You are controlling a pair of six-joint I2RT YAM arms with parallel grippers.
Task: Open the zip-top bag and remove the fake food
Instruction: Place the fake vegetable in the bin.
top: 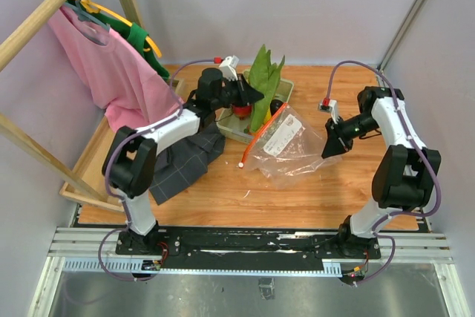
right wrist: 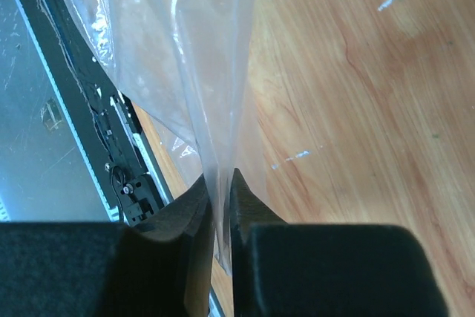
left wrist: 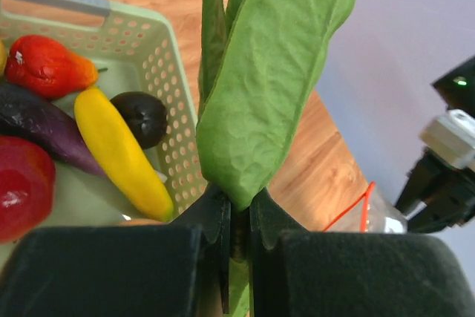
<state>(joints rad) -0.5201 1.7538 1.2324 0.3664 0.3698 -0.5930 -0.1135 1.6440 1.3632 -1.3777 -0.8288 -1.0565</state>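
Leafy fake food (left wrist: 260, 87) between left gripper (left wrist: 239, 211) jaws

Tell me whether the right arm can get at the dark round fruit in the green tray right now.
Probably not. The right pincer is pinching the zip-top bag, and the left pincer holding the leafy piece stands over the tray by the dark round fruit.

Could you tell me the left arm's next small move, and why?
Probably lower the left gripper over the pale green tray and release: it pinches the leafy green piece near its middle, clear of the zip-top bag, and other toys lie there.
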